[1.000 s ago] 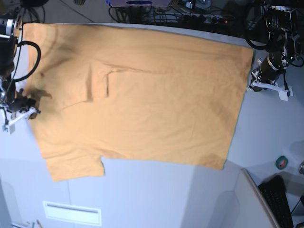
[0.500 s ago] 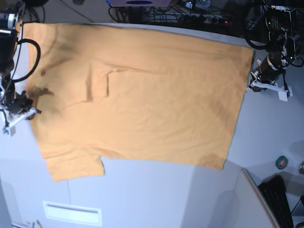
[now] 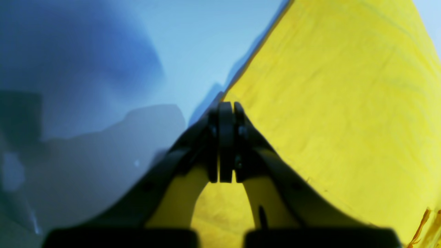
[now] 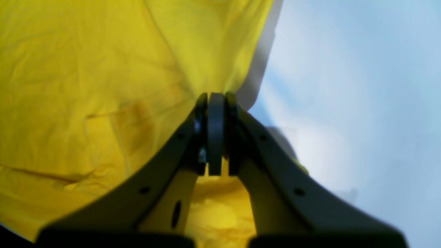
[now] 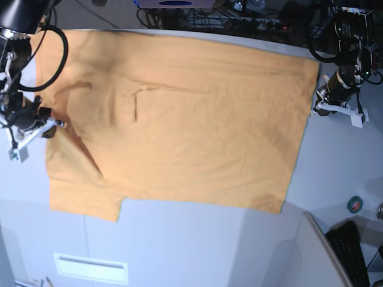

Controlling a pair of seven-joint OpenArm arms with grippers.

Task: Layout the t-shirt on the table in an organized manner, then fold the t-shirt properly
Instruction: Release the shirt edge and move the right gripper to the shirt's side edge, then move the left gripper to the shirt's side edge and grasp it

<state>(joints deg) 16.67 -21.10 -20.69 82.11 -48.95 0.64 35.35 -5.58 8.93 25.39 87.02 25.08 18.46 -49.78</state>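
The t-shirt (image 5: 185, 128) is lying spread across the far half of the table (image 5: 197, 251), mostly flat, with its long straight edge running down the side nearest the left gripper (image 5: 316, 107) and a short sleeve jutting out at the near corner on the other side. Judging by this, the layout stage is well advanced but not finished: a raised ridge and a few creases are showing in the cloth close to the right gripper (image 5: 52, 122), and no fold is showing anywhere yet, so the whole folding part is looking like it is left to do. At that wrinkled side the right jaws are sitting closed on the shirt's edge; the right wrist view is showing the fabric (image 4: 103, 86) drawn into a tight pinch between the pads, with tension lines fanning away from the right gripper (image 4: 216, 100) and bare table beyond. On the opposite side the left jaws are also pressed together, and in the left wrist view the shirt's straight edge (image 3: 344, 103) is running right up to the tip of the left gripper (image 3: 226, 106), cloth passing under the fingers; it appears to be clamping the hem, though the blur is making the exact contact hard to confirm. Both arms are thus holding opposite edges, with the shirt stretching between them.
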